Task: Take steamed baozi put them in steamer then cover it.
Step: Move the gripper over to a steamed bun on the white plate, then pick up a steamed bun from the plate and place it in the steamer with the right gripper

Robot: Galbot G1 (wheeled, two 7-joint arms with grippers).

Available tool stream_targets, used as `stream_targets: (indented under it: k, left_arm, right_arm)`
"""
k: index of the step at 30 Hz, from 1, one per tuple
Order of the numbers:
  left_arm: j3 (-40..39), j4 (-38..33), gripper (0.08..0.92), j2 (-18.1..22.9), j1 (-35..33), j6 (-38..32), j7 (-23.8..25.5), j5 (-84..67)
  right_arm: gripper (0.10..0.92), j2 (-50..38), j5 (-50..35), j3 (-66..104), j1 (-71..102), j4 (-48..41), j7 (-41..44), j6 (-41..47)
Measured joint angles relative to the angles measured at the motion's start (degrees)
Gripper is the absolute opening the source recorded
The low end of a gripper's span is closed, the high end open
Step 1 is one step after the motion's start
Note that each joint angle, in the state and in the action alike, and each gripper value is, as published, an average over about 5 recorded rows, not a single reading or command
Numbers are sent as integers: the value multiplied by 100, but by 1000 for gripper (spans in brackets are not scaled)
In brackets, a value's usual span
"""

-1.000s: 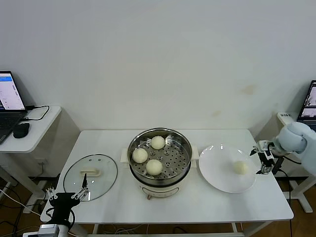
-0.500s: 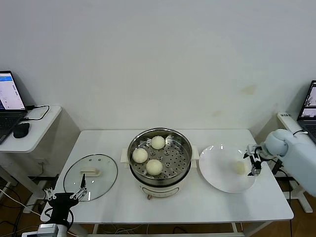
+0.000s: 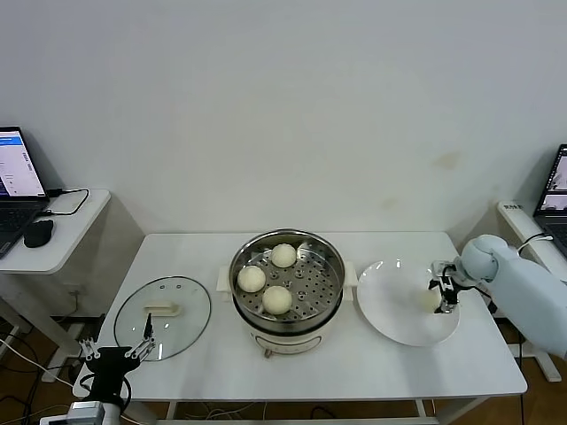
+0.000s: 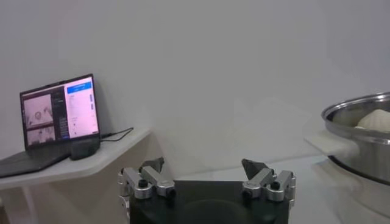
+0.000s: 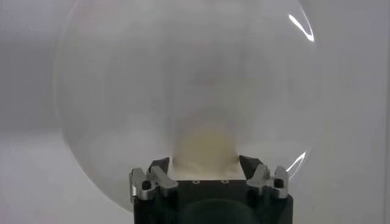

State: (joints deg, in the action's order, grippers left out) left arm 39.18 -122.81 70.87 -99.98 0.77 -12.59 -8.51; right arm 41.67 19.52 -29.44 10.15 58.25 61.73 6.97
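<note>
The steamer (image 3: 330,262) stands at the table's middle with three baozi (image 3: 276,300) on its perforated tray. A fourth baozi (image 3: 429,300) lies on the white plate (image 3: 390,305) to the right. My right gripper (image 3: 440,293) is down at this baozi, open, with a finger on each side of it. In the right wrist view the baozi (image 5: 204,146) sits between the spread fingers of the right gripper (image 5: 204,165), over the plate (image 5: 122,91). My left gripper (image 3: 118,351) is parked high above the table's front left corner, open and empty. The left wrist view shows the left gripper (image 4: 204,167) and the steamer's rim (image 4: 359,131).
The clear glass lid (image 3: 163,316) with a cream handle lies flat on the table to the steamer's left. A side table with a laptop (image 3: 18,173) and mouse stands far left. Another laptop (image 3: 556,181) stands far right.
My right gripper has moved left from beyond the plate's right edge to the baozi on the plate and now straddles it. The left arm has not moved.
</note>
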Motion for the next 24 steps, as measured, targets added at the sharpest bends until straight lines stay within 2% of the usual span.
stream_targets:
  k: [6, 12, 24]
  left_arm:
    - [0, -1, 823, -1, 2, -5, -4, 1]
    - [-16, -3, 823, -38, 47, -4, -3, -5]
    - [-141, 70, 823, -91, 198, 3, 15, -24]
  right_arm:
    - [568, -88, -96, -127, -151, 96, 79, 38]
    - [552, -349, -424, -496, -569, 472, 157, 195]
    - [567, -705, -1877, -2212, -2774, 1816, 5, 949]
